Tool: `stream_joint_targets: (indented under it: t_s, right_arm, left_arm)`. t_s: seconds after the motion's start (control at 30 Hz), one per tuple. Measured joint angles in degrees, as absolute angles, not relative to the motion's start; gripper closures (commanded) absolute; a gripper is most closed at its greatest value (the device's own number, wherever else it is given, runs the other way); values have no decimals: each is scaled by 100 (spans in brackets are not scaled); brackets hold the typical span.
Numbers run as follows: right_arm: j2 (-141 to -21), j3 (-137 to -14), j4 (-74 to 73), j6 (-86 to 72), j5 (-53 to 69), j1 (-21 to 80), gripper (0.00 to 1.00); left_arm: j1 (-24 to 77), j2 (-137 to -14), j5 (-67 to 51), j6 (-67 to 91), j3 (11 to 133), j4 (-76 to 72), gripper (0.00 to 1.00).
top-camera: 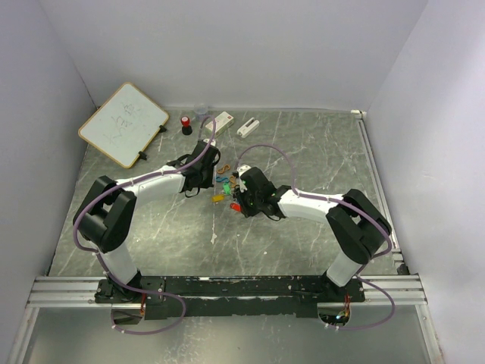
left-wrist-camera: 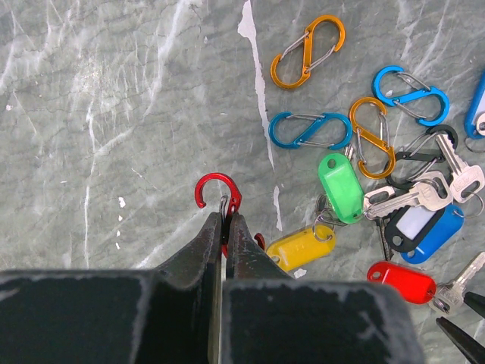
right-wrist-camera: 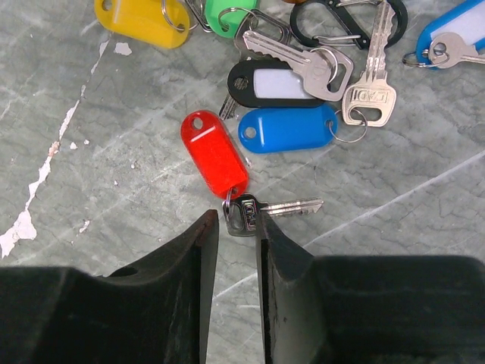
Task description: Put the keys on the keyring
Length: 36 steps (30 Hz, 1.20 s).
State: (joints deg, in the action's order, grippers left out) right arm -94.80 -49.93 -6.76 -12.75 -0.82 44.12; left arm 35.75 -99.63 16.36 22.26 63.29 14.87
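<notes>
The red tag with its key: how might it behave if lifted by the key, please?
Probably floppy: the red tag joins its key by a small ring, so it should dangle. Thin and flat, the key may pivot.

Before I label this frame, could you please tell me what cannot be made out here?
Left wrist: red clip's lower half, behind the shut left gripper.
Right wrist: whether the right gripper touches the key between its jaws; top-right blue tag, cut by the edge.
Top: keys too small, partly under the arms.
</notes>
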Motion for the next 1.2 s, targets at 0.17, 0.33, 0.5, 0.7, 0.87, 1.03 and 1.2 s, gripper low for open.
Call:
stream_joint_targets:
  t_s: [0.17, 0.33, 0.5, 0.7, 0.87, 1.03, 1.2]
  right_arm:
    - [-9518, -5006, -676, -1275, -84, 4416, 77]
    - [-9555, -5015, -676, -1275, -84, 4427, 79]
    - [-9557, -5015, -676, -1269, -84, 4427, 82]
    - [-9568, -5015, -674, -1260, -89, 4427, 92]
    - [-9574, -5015, -672, -1256, -108, 4429, 100]
    - [-9550, -5004, -593, -1223, -231, 4436, 100]
    - [-9083, -4731, -370, -1094, -419, 4438, 100]
  left_arm:
    - [3575, -9963, 1638, 2226, 6329, 1490, 93]
    - [3575, -9963, 1638, 2226, 6329, 1490, 93]
    - [3575, -9963, 1640, 2226, 6329, 1490, 93]
    - [3575, -9963, 1640, 2226, 6329, 1490, 93]
    - [3575, -9950, 1643, 2226, 6329, 1492, 93]
    - [3575, -9944, 1643, 2226, 6329, 1496, 93]
    - [3575, -9942, 1638, 2222, 6329, 1511, 93]
